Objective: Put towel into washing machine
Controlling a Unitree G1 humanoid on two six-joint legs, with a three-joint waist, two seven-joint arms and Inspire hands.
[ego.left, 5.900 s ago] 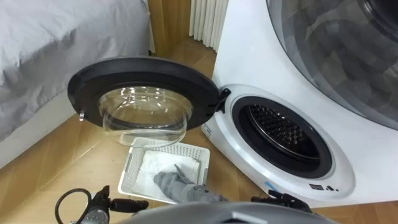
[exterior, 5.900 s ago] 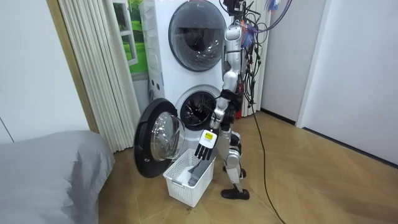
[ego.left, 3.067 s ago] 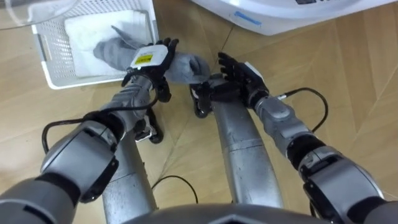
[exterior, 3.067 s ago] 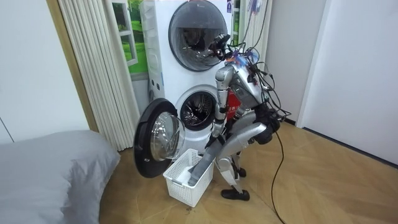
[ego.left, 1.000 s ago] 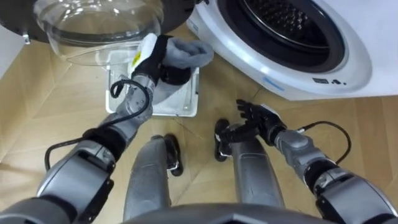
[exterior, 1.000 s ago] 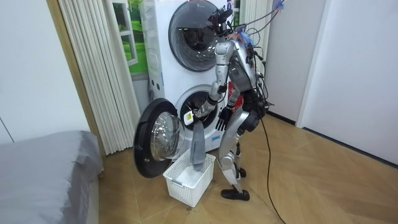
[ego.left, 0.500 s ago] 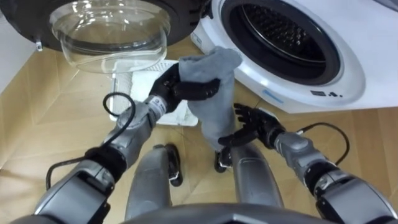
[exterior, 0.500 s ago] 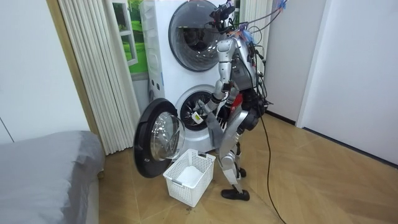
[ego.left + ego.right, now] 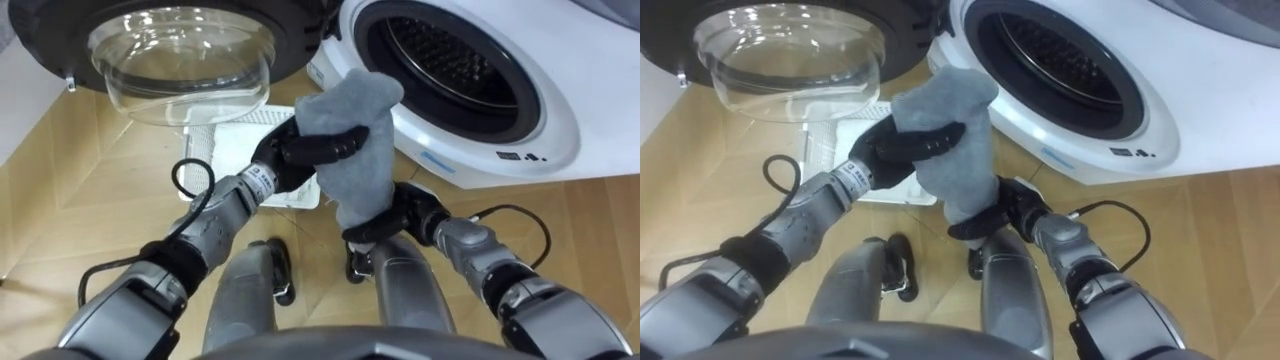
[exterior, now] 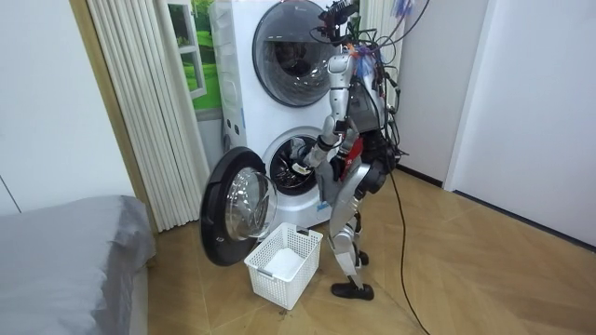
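Round black-rimmed glass washer door [image 9: 185,50] hung open at far left; white slatted plastic basket [image 9: 205,140] sat on the floor below it; left robot hand [image 9: 305,150] was clenched round the top bunch of the grey cloth towel [image 9: 355,150], held in the air just short of the drum opening; right robot hand [image 9: 405,212] sat at the towel's hanging lower end, grasp could not be told; white front-loading washing machine [image 9: 560,60] stood at right; towel looked light, soft, floppy; probably best gripped bunched, tail gathered clear of the rim.

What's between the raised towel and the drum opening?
In the left eye view, just the washer's white door rim; nothing blocks the towel from the drum opening.
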